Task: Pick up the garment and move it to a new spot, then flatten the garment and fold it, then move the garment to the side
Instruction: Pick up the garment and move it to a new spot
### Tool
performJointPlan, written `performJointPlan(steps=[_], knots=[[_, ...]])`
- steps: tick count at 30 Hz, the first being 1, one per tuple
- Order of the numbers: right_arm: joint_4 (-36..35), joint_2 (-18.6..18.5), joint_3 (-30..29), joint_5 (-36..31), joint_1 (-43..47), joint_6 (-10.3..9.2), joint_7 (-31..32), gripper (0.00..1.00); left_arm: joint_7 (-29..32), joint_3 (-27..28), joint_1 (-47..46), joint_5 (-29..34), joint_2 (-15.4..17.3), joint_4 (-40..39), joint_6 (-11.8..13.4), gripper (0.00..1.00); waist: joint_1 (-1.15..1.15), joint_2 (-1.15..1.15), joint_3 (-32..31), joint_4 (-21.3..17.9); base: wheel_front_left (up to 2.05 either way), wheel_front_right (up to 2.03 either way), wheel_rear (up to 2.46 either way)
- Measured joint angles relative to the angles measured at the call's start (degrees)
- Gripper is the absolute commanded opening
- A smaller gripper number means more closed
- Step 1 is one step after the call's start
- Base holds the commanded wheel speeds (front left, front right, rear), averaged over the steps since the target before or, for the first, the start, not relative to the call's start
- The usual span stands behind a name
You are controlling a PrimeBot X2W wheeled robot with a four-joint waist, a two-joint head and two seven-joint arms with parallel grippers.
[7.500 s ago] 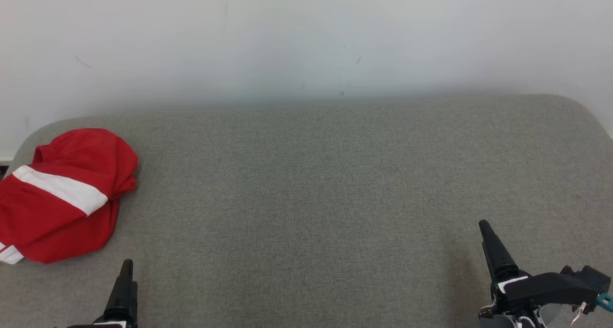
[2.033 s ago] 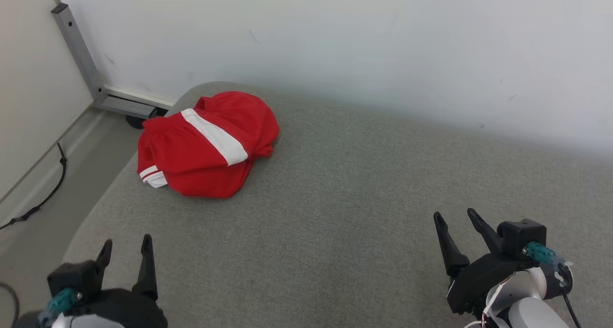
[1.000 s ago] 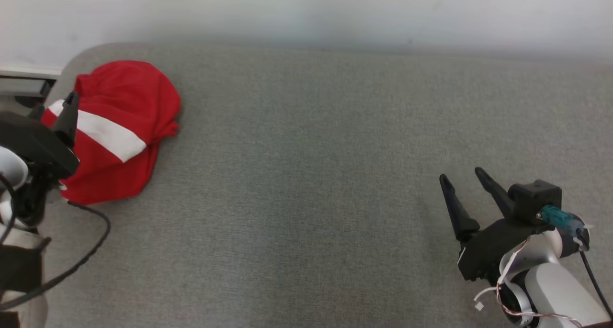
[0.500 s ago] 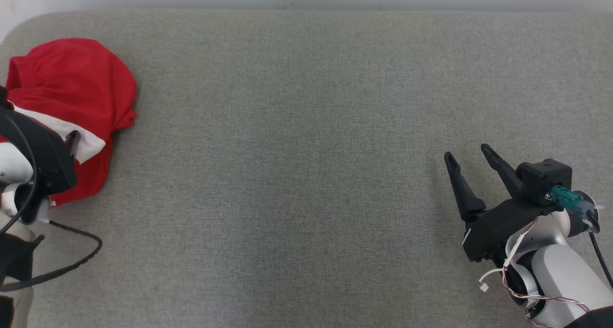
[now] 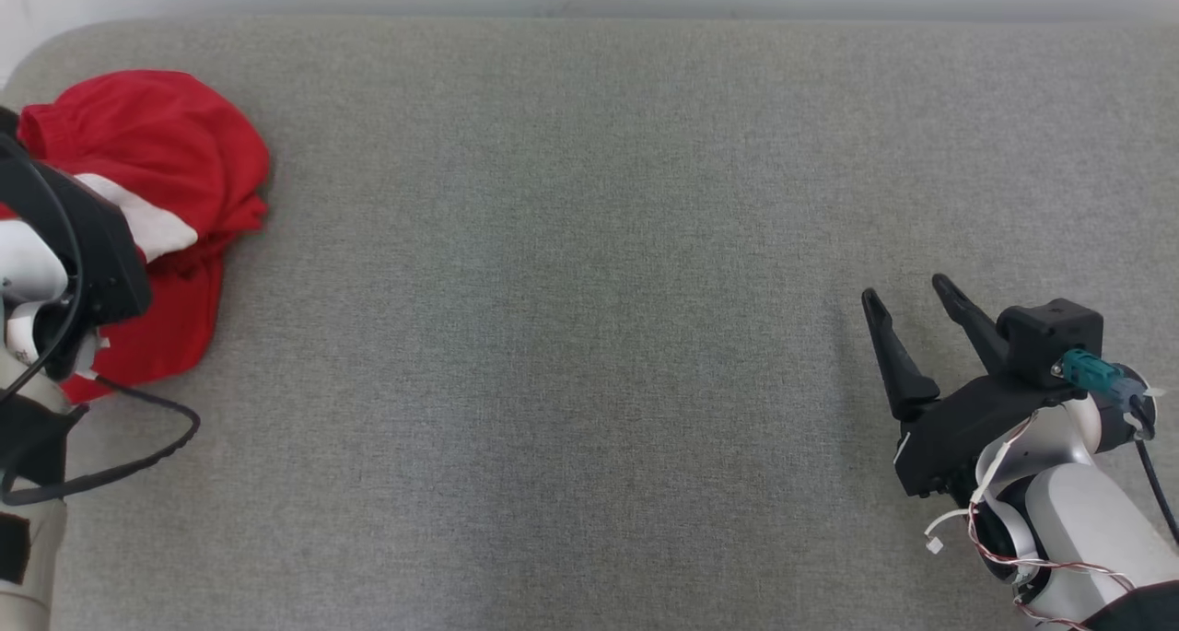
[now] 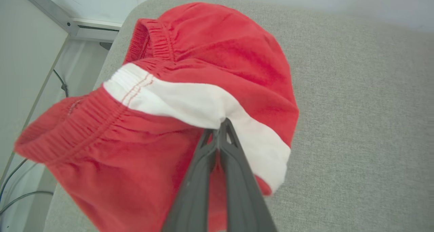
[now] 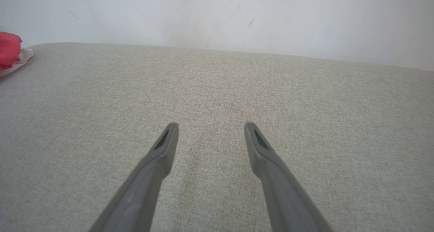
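Left end effector is pinched closed; right end effector hovers with fingers spread.

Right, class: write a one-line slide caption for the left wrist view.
Left tool shut on red, white-striped shorts lying on a grey cushion.

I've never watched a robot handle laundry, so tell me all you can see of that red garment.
The red garment is soft cloth with a gathered elastic waistband and a broad white stripe. It lies crumpled at the left end of the grey padded surface. The left tool is pinched shut on the stripe.
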Motion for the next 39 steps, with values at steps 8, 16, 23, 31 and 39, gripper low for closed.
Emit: performJointPlan(steps=[8,16,23,31,39], knots=[[3.0,1.3,0.4,0.3,0.0,0.08,-1.0,1.00,-4.5,0.1,-3.7,-1.5,-4.0,0.1,-1.0,0.00,0.00,0.00,-2.8,0.5,0.00,0.00,0.00],[5.2,3.3,0.8,1.1,0.0,0.49,-2.0,1.00,-8.6,-2.6,-4.7,-3.5,-8.3,-3.6,-1.5,0.00,-0.01,0.00,-6.3,0.0,0.00,0.00,0.00],[7.1,4.4,1.0,1.8,0.1,0.49,-3.0,1.00,-10.2,-8.5,-4.3,-7.7,-11.7,-10.3,-1.5,0.00,0.00,-0.01,-8.3,-2.6,0.00,0.00,0.00],[8.6,4.7,0.4,2.9,1.2,0.49,-4.3,1.00,-10.7,-15.9,-1.5,-14.2,-13.1,-18.8,-1.5,0.00,-0.01,-0.01,-10.3,-6.7,0.00,0.00,0.00],[9.0,4.4,-0.8,3.2,2.0,0.49,-5.3,1.00,-11.3,-21.5,6.1,-19.4,-15.6,-25.7,-1.5,0.00,-0.01,-0.01,-11.6,-9.4,0.00,0.00,0.00]])
